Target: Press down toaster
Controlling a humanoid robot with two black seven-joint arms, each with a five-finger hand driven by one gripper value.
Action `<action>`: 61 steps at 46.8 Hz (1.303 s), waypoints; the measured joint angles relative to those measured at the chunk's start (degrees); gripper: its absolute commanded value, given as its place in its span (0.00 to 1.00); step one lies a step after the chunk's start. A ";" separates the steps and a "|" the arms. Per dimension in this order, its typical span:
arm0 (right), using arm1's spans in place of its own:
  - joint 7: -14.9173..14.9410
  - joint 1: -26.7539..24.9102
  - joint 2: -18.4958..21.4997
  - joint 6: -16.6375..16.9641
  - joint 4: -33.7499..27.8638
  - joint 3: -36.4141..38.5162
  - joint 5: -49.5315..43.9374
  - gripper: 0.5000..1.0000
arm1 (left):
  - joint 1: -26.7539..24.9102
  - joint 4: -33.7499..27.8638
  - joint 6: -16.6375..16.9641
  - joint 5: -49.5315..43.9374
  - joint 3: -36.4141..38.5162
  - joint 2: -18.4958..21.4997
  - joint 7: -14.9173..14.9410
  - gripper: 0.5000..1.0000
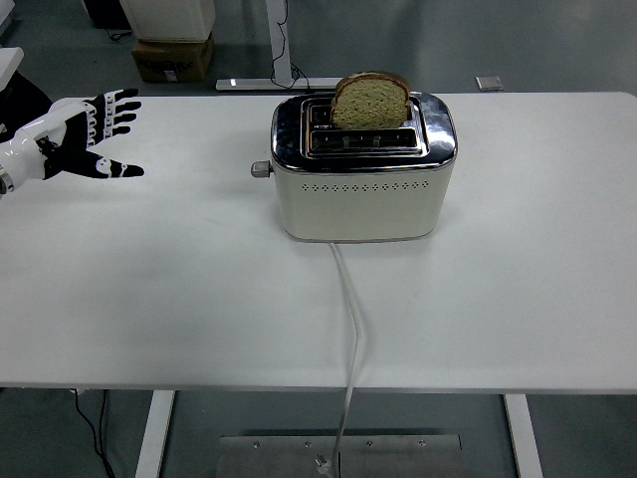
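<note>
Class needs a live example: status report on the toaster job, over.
Left hand open, fingers spread, well left of toaster. Lever up, untouched; bread standing proud. Nothing between hand and lever.

Bright, even light from overhead falls over the white table [199,299], which shows close to washed out. The toaster [360,189] throws only a faint, soft shadow at its base, and its chrome top carries mild reflections. Focus is sharp throughout, with slight bowing of the table's edges.

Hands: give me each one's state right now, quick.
Left hand: open, fingers spread, holding nothing, far left of the cream toaster.
Right hand: not in view.
</note>
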 measured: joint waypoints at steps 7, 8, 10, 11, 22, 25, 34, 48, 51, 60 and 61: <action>-0.02 -0.01 0.00 0.01 0.00 -0.02 0.02 1.00 | -0.80 -0.14 -2.78 1.00 -0.06 0.86 0.00 1.00; -0.03 0.00 0.00 0.01 0.00 -0.03 0.02 1.00 | -0.86 -0.25 -2.95 1.25 -0.07 1.04 -0.01 1.00; -0.03 0.01 0.00 0.01 0.01 -0.02 0.03 1.00 | -0.90 -0.73 -3.05 1.75 -0.08 1.29 -0.06 1.00; -0.02 0.00 0.00 0.01 0.01 -0.01 0.03 1.00 | -0.90 -1.31 -3.12 2.15 -0.07 1.39 -0.07 1.00; -0.03 -0.01 0.00 0.01 0.02 -0.02 0.03 1.00 | -0.76 -4.52 -3.20 4.54 -0.07 3.71 -0.10 1.00; -0.02 0.01 0.00 0.00 0.03 0.00 0.06 1.00 | -0.75 -4.87 -3.20 5.01 -0.07 3.86 -0.11 1.00; -0.02 -0.01 0.00 0.00 0.03 -0.02 0.06 1.00 | -0.90 -7.39 -3.20 8.22 -0.07 3.65 -0.93 1.00; -0.01 0.00 0.00 -0.02 0.02 -0.02 0.02 1.00 | -0.17 -10.62 -3.14 16.80 0.35 3.82 -0.99 1.00; -0.01 -0.01 0.00 -0.02 0.00 -0.02 0.00 1.00 | -0.14 -11.20 -3.09 17.71 0.37 3.78 -0.97 1.00; -0.02 -0.01 0.00 -0.02 -0.01 0.00 0.00 1.00 | -0.26 -12.06 -2.97 18.46 0.43 3.07 -0.87 1.00; -0.02 -0.01 0.00 -0.02 0.00 0.00 0.00 1.00 | -0.28 -12.06 -2.90 18.50 0.43 2.88 -0.78 1.00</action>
